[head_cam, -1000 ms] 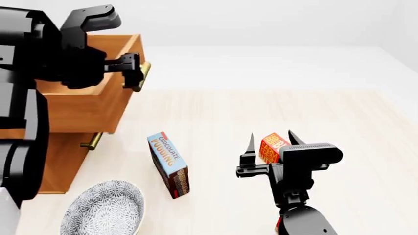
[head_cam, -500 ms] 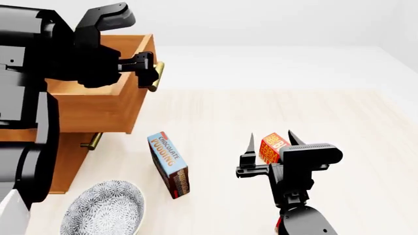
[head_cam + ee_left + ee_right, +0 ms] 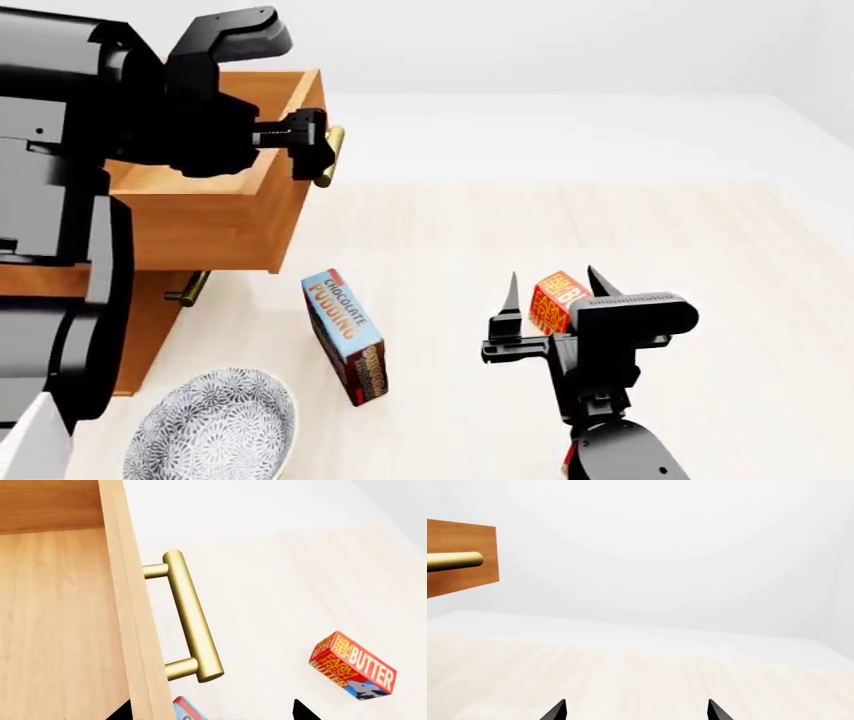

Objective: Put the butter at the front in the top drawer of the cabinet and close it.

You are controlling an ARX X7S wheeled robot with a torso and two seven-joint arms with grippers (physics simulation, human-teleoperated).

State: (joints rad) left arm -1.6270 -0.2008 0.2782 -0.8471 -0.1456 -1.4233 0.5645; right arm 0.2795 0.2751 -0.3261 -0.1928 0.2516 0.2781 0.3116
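The right gripper's (image 3: 550,290) fingers (image 3: 511,292) stand spread and empty. The butter (image 3: 559,301) lies well beyond the tips, on its long side; this arm is far nearer. The left gripper (image 3: 318,150) sits by the brass handle (image 3: 191,615) of the pulled-out top drawer (image 3: 254,215); I can't tell whether it grips.

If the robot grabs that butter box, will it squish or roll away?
Probably neither. The butter is a flat-sided carton, so it should slide or tip rather than roll. Its straight edges look fairly stiff, though thin card might dent under a hard squeeze. Being small, it is likely light for the right tool.
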